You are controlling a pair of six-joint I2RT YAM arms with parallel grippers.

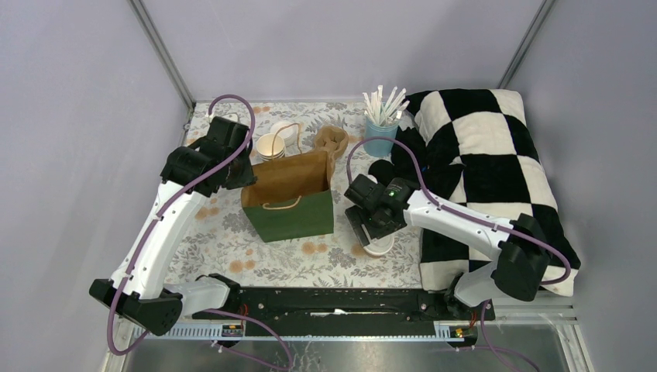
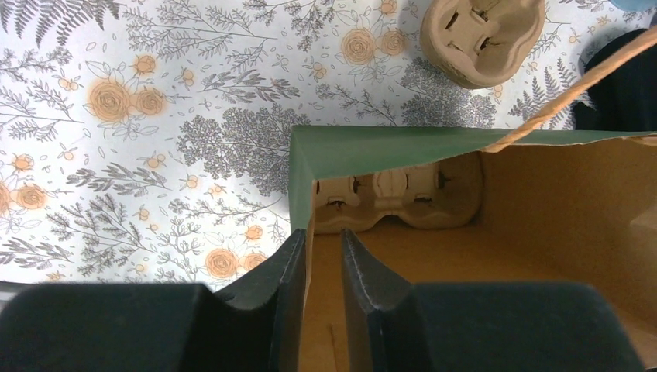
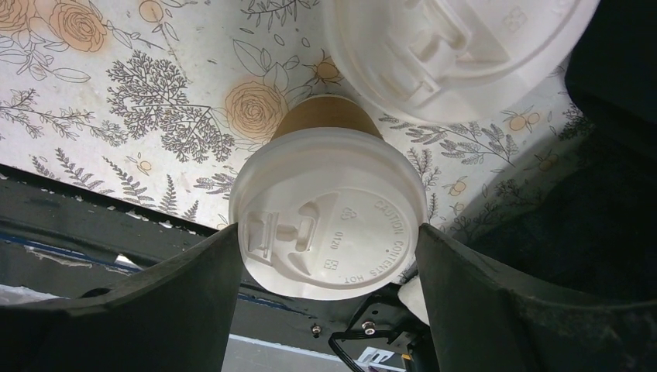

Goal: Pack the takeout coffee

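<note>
My right gripper (image 3: 329, 232) stands wide around a lidded cup (image 3: 331, 205) at the bag's (image 1: 290, 213) 4 o'clock, fingers (image 3: 194, 294) at its rim, though I cannot tell if they squeeze. The second cup (image 3: 457, 46) stands just at its 12 o'clock. My left gripper (image 2: 324, 263) is slightly open astride the bag's wall at its 10 o'clock.

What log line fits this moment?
left gripper: slightly open astride rim of green paper bag | right gripper: around white-lidded tan paper cup, grip unclear
</note>
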